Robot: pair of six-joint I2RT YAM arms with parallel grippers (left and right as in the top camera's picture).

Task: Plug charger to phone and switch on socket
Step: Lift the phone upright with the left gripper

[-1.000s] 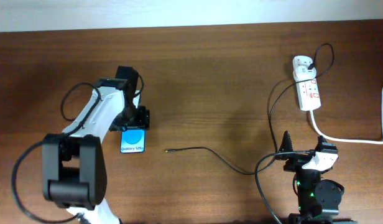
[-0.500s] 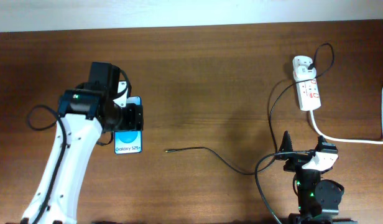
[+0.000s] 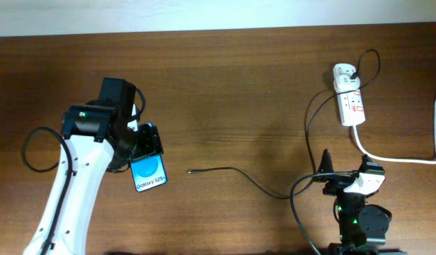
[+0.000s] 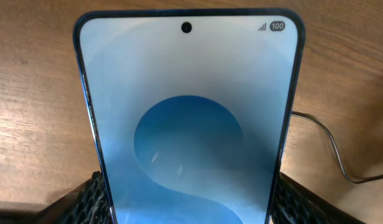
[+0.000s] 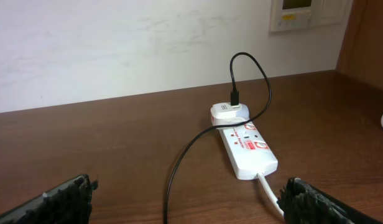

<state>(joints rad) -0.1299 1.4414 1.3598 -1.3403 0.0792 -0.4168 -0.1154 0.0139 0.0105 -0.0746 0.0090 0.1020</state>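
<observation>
— Two bits of writing could be read on the slim, black-edged phone (image 3: 150, 172) with the bright blue screen. From overhead its white strip said "Galaxy S25+". In the left wrist view, "100" sat in a small dark badge beside the signal bars.
— Who had it?
— The left gripper (image 3: 142, 144) did. Its black ribbed fingers (image 4: 86, 200) pinched the phone by its two long edges, left of the table's middle. The phone was lifted clear of the wood.
— And the socket?
— The small white elongated socket (image 3: 351, 100) with red marks lay near the far right corner, its print too small to read. The charger (image 3: 236, 172), a long thin black cable, ran from a white adapter (image 3: 344, 71) at the strip's far end. It looped and ended in a small plug tip just right of the phone, with brown wooden table (image 3: 232, 85) between them.
— The other arm?
— The right gripper (image 5: 188, 193) stood spread wide at the near right edge, only tabletop between its fingers. The thick white cord (image 3: 402, 160) ran off the right edge.
</observation>
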